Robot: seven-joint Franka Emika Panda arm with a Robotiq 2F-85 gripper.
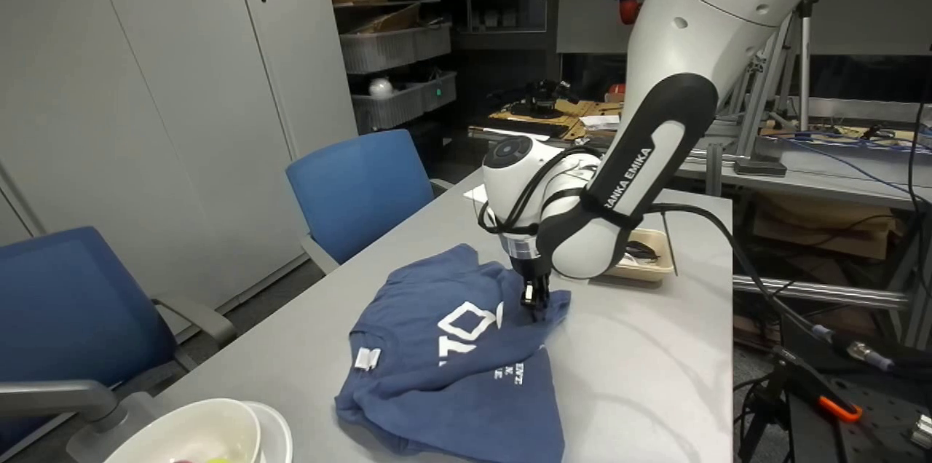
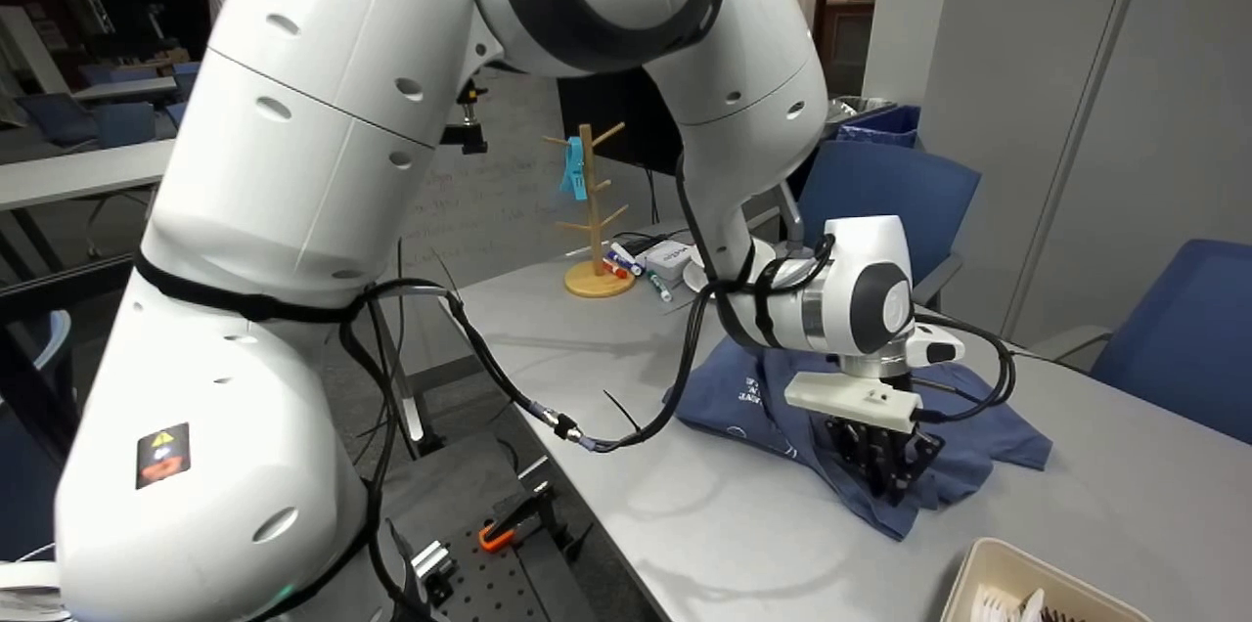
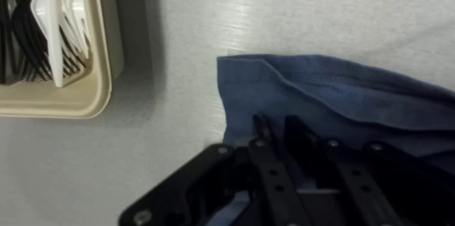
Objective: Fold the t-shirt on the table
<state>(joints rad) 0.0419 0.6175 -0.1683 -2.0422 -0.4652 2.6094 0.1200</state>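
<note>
The slate-blue t-shirt (image 1: 393, 303) lies rumpled on the light grey table (image 1: 641, 361). A flap of it is folded over the chest, covering part of the white lettering (image 1: 466, 322). Its small white neck tag (image 1: 368, 359) faces the chair side. In both exterior views my gripper (image 1: 535, 295) points down at the shirt's edge nearest the cutlery tray. From the wrist, my gripper (image 3: 275, 116) stands slightly open, its fingertips low on the blue cloth near a hemmed corner (image 3: 241, 84). Cloth shows through the narrow gap; no pinched fold can be made out there.
A beige tray (image 3: 103, 87) of plastic cutlery sits close to the gripper. A white bowl (image 1: 196, 426) on a plate stands at the shirt's collar end. Further off are a wooden peg stand (image 2: 592, 211) and several markers. Blue chairs (image 1: 364, 186) line one table edge.
</note>
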